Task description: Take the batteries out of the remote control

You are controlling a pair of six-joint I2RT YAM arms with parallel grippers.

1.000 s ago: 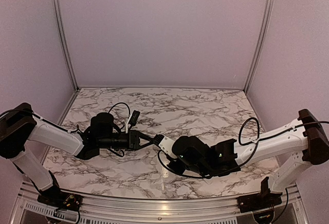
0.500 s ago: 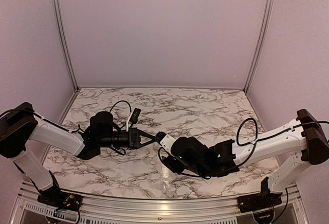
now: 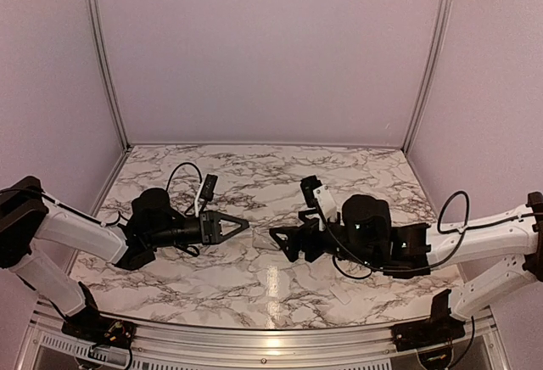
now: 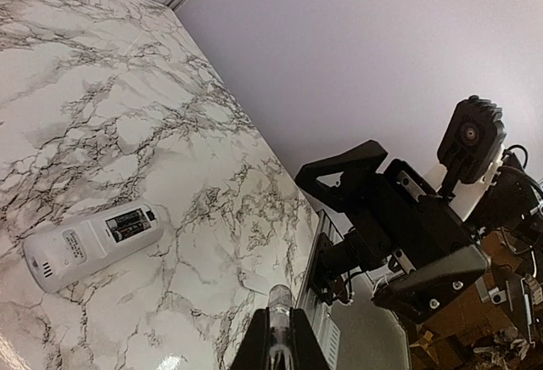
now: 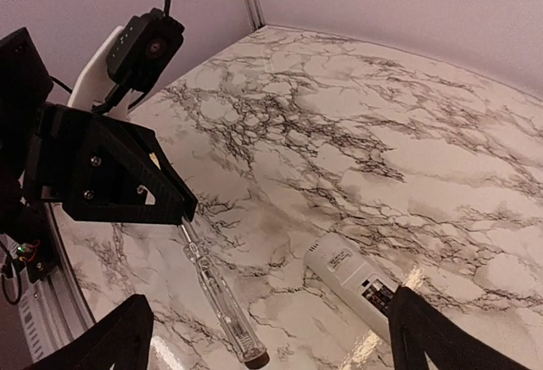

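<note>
I am seeing the remote control (image 4: 85, 249) lying flat on the marble table (image 4: 102, 90). Its dark recess is facing up, and the batteries (image 4: 131, 224) are sitting side by side inside it. On one side of the remote the left gripper (image 3: 243, 226) is hovering, pinching the thin pale stick (image 5: 216, 294). The stick's free end is pointing near the remote but staying apart from it. On the remote's other side the right gripper (image 3: 284, 243) is hanging with its jaws spread wide, gripping nothing.
</note>
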